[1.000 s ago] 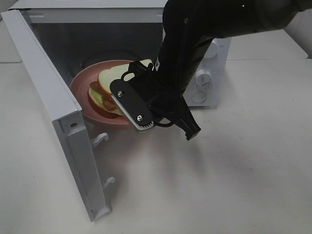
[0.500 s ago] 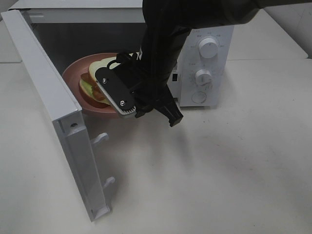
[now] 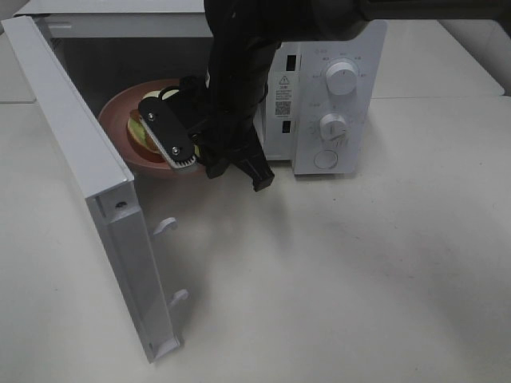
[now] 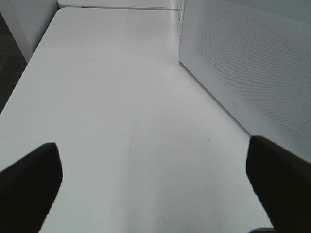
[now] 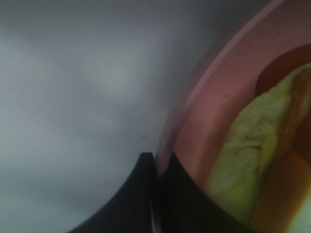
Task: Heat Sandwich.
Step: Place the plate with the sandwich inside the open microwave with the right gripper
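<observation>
Sandwich [image 3: 140, 129] mostly hid by arm [image 3: 239, 80].

The right tool [image 3: 184, 159] hides most of the sandwich [image 5: 248, 150], blurred and cropped in its wrist view.

Looks like robot lab: plain white table [image 3: 383, 279], white microwave [image 3: 311, 104], black robot arm [image 3: 239, 56].

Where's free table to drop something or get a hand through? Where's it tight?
Free: the white tabletop in front of the white microwave's dial panel, right of its open door; also outside that door. Crowded: the cavity mouth, filled by the round pink plate, the white-bread sandwich and the right gripper pinching the plate's rim.
</observation>
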You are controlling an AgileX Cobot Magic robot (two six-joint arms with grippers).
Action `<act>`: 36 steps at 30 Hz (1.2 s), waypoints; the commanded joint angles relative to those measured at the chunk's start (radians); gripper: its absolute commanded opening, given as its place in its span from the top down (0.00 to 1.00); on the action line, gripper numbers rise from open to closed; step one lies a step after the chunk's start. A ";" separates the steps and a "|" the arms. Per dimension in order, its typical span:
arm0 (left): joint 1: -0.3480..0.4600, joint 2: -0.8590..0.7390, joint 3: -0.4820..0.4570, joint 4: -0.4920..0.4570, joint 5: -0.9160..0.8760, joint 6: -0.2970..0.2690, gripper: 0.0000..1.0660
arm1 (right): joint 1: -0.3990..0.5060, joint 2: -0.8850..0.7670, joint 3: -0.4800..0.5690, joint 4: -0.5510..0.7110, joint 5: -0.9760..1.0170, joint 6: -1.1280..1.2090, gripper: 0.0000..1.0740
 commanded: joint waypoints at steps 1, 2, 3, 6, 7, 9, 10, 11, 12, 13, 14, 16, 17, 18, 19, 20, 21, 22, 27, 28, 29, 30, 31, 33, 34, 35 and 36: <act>0.006 -0.019 0.000 -0.005 -0.010 -0.001 0.08 | 0.003 0.026 -0.074 -0.006 0.007 0.019 1.00; 0.006 -0.019 0.000 -0.005 -0.010 -0.001 0.08 | 0.003 0.036 -0.088 -0.007 0.011 0.025 1.00; 0.006 -0.019 0.000 -0.005 -0.010 -0.001 0.08 | 0.003 0.036 -0.088 -0.007 0.011 0.025 1.00; 0.006 -0.019 0.000 -0.005 -0.010 -0.001 0.08 | 0.003 0.071 -0.151 -0.010 0.019 0.056 1.00; 0.006 -0.019 0.000 -0.005 -0.010 -0.001 0.08 | 0.003 0.080 -0.165 -0.010 0.023 0.056 1.00; 0.006 -0.019 0.000 -0.005 -0.010 -0.001 0.08 | 0.003 0.088 -0.177 -0.010 0.030 0.056 1.00; 0.006 -0.019 0.000 -0.005 -0.010 -0.001 0.08 | 0.003 0.107 -0.201 -0.010 0.038 0.057 1.00; 0.006 -0.019 0.000 -0.005 -0.010 -0.001 0.08 | 0.003 0.116 -0.215 -0.010 0.041 0.061 1.00; 0.006 -0.019 0.000 -0.005 -0.010 -0.001 0.08 | 0.003 0.116 -0.215 -0.010 0.041 0.061 1.00; 0.006 -0.019 0.000 -0.005 -0.010 -0.001 0.08 | 0.003 0.126 -0.228 -0.010 0.042 0.065 1.00; 0.006 -0.019 0.000 -0.005 -0.010 -0.001 0.08 | 0.003 0.133 -0.242 -0.011 0.044 0.072 1.00; 0.006 -0.019 0.000 -0.005 -0.010 -0.001 0.08 | 0.003 0.160 -0.280 -0.027 0.043 0.098 1.00; 0.006 -0.019 0.000 -0.005 -0.010 -0.001 0.08 | 0.003 0.168 -0.290 -0.034 0.043 0.104 1.00; 0.006 -0.019 0.000 -0.005 -0.010 -0.001 0.08 | 0.003 0.168 -0.290 -0.034 0.043 0.104 1.00; 0.006 -0.019 0.000 -0.005 -0.010 -0.001 0.08 | 0.003 0.177 -0.299 -0.039 0.041 0.108 1.00; 0.006 -0.019 0.000 -0.005 -0.010 -0.001 0.08 | 0.003 0.189 -0.318 -0.052 0.040 0.119 1.00; 0.006 -0.019 0.000 -0.005 -0.010 -0.001 0.08 | 0.003 0.196 -0.328 -0.059 0.040 0.129 1.00; 0.006 -0.019 0.000 -0.005 -0.010 -0.001 0.08 | 0.003 0.196 -0.328 -0.059 0.040 0.129 1.00; 0.006 -0.019 0.000 -0.005 -0.010 -0.001 0.08 | 0.003 0.229 -0.375 -0.077 0.034 0.149 1.00; 0.006 -0.019 0.000 -0.005 -0.010 -0.001 0.08 | 0.003 0.236 -0.386 -0.077 0.033 0.150 1.00; 0.006 -0.019 0.000 -0.005 -0.010 -0.001 0.08 | 0.002 0.251 -0.406 -0.077 0.029 0.150 1.00; 0.006 -0.019 0.000 -0.005 -0.010 -0.001 0.08 | -0.001 0.257 -0.415 -0.077 0.022 0.152 1.00; 0.006 -0.019 0.000 -0.005 -0.010 -0.001 0.08 | -0.001 0.262 -0.421 -0.077 0.008 0.159 1.00; 0.006 -0.019 0.000 -0.005 -0.010 -0.001 0.08 | -0.002 0.270 -0.431 -0.078 -0.013 0.174 1.00; 0.006 -0.019 0.000 -0.005 -0.010 -0.001 0.08 | -0.010 0.276 -0.440 -0.078 -0.019 0.182 1.00; 0.006 -0.019 0.000 -0.005 -0.010 -0.001 0.08 | -0.012 0.283 -0.446 -0.077 -0.020 0.188 1.00; 0.006 -0.019 0.000 -0.005 -0.010 -0.001 0.08 | -0.012 0.283 -0.446 -0.077 -0.020 0.188 1.00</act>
